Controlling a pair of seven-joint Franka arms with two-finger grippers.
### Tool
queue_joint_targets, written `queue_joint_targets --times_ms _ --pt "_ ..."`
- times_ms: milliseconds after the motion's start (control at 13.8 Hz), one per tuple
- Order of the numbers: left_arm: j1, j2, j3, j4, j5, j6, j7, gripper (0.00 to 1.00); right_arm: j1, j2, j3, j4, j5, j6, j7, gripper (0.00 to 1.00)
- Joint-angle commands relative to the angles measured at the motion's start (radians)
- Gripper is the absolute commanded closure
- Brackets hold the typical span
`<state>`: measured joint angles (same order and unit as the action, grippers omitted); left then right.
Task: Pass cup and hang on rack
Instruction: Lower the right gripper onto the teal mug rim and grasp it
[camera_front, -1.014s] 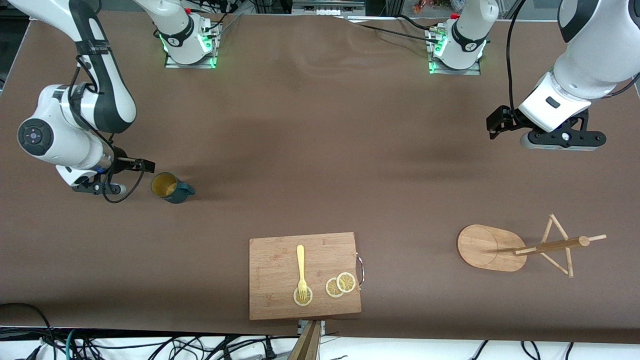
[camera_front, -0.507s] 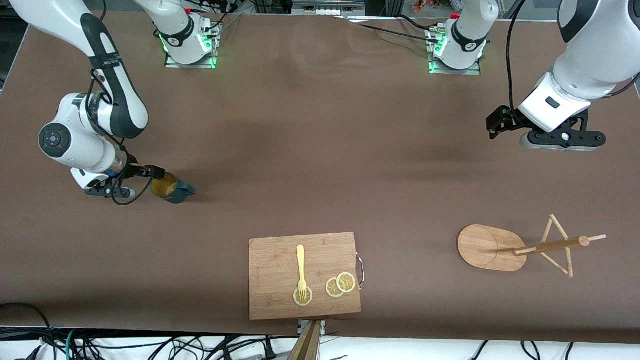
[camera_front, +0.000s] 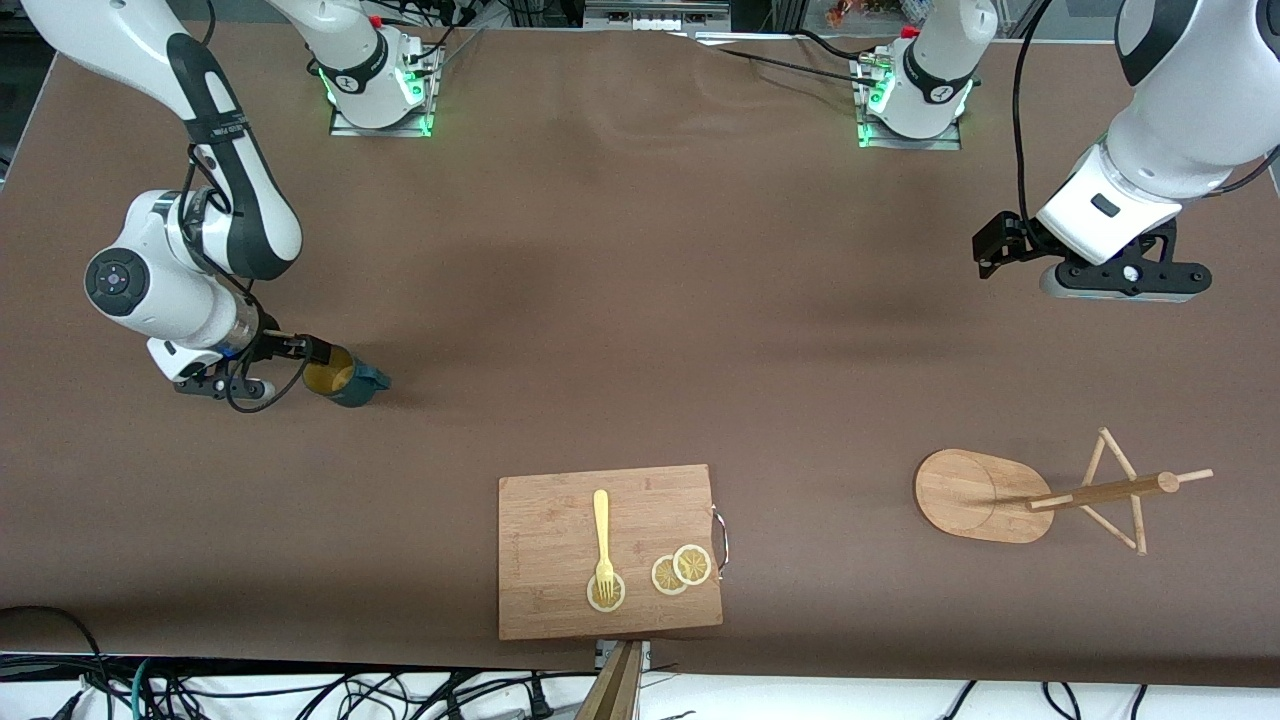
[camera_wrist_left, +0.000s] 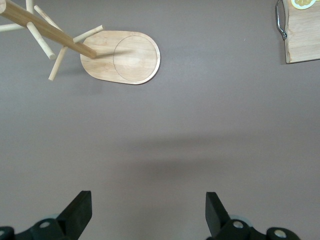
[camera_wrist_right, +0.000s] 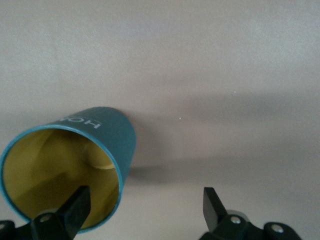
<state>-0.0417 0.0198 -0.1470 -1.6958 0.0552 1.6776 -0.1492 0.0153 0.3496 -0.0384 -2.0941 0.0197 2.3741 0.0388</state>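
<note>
The cup (camera_front: 340, 378), dark teal with a yellow inside, stands upright toward the right arm's end of the table, its handle turned away from my right gripper. My right gripper (camera_front: 290, 368) is open and low at the cup. One fingertip (camera_wrist_right: 74, 206) sits over the cup's mouth and the other (camera_wrist_right: 216, 206) is outside, with the near wall of the cup (camera_wrist_right: 107, 132) between them. The wooden rack (camera_front: 980, 495) stands toward the left arm's end, its pegs bare. My left gripper (camera_front: 1120, 280) waits open, high over bare table, with the rack's base (camera_wrist_left: 122, 57) in its wrist view.
A wooden cutting board (camera_front: 560, 540) lies near the front edge at mid-table, carrying a yellow fork (camera_front: 601, 535) and lemon slices (camera_front: 681, 570). Its handled corner (camera_wrist_left: 302, 35) shows in the left wrist view. Brown cloth covers the table.
My right gripper has moved a little lower at the cup, from a short gap beside it to one finger over its rim. The cup and the left arm have not moved.
</note>
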Motion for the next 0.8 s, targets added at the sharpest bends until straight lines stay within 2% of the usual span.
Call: queue_joint_targets --times_ms 0,72,290,580,725 --pt "0.005 0.011 -0.006 0.027 -0.003 -0.016 0.005 0.0 -0.002 0.018 0.008 -0.001 0.016 0.045 0.009 0.03" --pt "0.005 0.012 -0.006 0.028 -0.002 -0.015 0.007 0.0 0.0 0.02 0.008 -0.003 0.016 0.053 0.009 0.1" --pt "0.005 0.012 -0.006 0.028 -0.002 -0.015 0.007 0.0 0.003 0.023 0.008 0.003 0.016 0.053 0.009 0.49" --pt "0.005 0.011 -0.006 0.027 -0.002 -0.016 0.005 0.0 0.003 0.023 0.022 0.017 0.02 0.045 0.007 0.92" --pt "0.003 0.011 -0.008 0.028 -0.003 -0.016 0.005 0.0 0.003 0.023 0.034 0.034 0.02 0.042 0.004 1.0"
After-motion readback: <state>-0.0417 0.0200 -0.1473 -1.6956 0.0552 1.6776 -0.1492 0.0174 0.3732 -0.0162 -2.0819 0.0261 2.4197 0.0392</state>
